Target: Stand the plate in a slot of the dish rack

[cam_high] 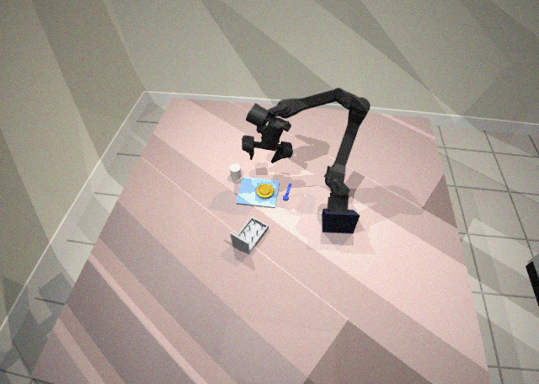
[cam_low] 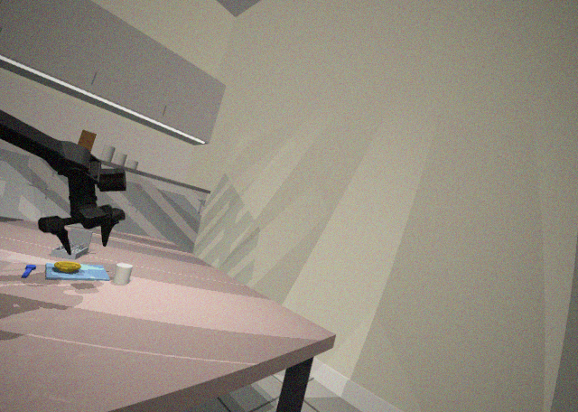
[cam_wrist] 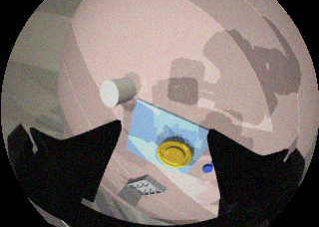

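A small yellow plate (cam_high: 264,190) (cam_low: 67,266) (cam_wrist: 175,153) lies flat on a light blue mat (cam_high: 248,194) (cam_low: 93,272) (cam_wrist: 150,130). The grey dish rack (cam_high: 249,234) (cam_low: 71,248) (cam_wrist: 143,186) with its thin rails stands on the pink table, apart from the mat. My gripper (cam_high: 264,154) (cam_low: 85,246) (cam_wrist: 165,130) is open and empty. It hangs well above the mat, fingers pointing down, over the mat's far edge.
A white cup (cam_high: 235,171) (cam_low: 123,273) (cam_wrist: 118,92) stands beside the mat. A small blue spoon (cam_high: 286,192) (cam_low: 28,270) (cam_wrist: 207,167) lies on the mat's other side. The arm's base (cam_high: 340,220) stands on the table to the right.
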{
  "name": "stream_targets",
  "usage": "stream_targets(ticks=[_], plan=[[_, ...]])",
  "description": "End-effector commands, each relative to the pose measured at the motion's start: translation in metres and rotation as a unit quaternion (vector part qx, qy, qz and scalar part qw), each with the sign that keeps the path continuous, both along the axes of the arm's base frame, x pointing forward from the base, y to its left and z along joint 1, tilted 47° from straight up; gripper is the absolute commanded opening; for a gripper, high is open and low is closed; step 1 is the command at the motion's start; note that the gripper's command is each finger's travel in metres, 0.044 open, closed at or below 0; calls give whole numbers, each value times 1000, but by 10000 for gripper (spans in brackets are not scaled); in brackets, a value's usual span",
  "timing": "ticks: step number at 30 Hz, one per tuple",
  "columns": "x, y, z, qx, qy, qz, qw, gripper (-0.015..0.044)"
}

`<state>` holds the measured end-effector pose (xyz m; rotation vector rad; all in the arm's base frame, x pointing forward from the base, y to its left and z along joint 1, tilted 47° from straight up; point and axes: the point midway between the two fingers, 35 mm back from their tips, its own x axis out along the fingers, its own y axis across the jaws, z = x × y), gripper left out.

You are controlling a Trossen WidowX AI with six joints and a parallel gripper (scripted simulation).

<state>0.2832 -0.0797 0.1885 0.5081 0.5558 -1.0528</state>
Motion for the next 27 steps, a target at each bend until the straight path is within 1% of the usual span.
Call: stream_targets(ticks=[1,7,14,20,27], plan=[[1,5,-7,-19,50,31,998,400],[1,12,-22,-46,135,81,986,400],[-1,20,-38,-75,231,141,960,400],[-3,27,-50,-99,311,192,925,400],[-6,35,-64,-123,400,249,873,400]])
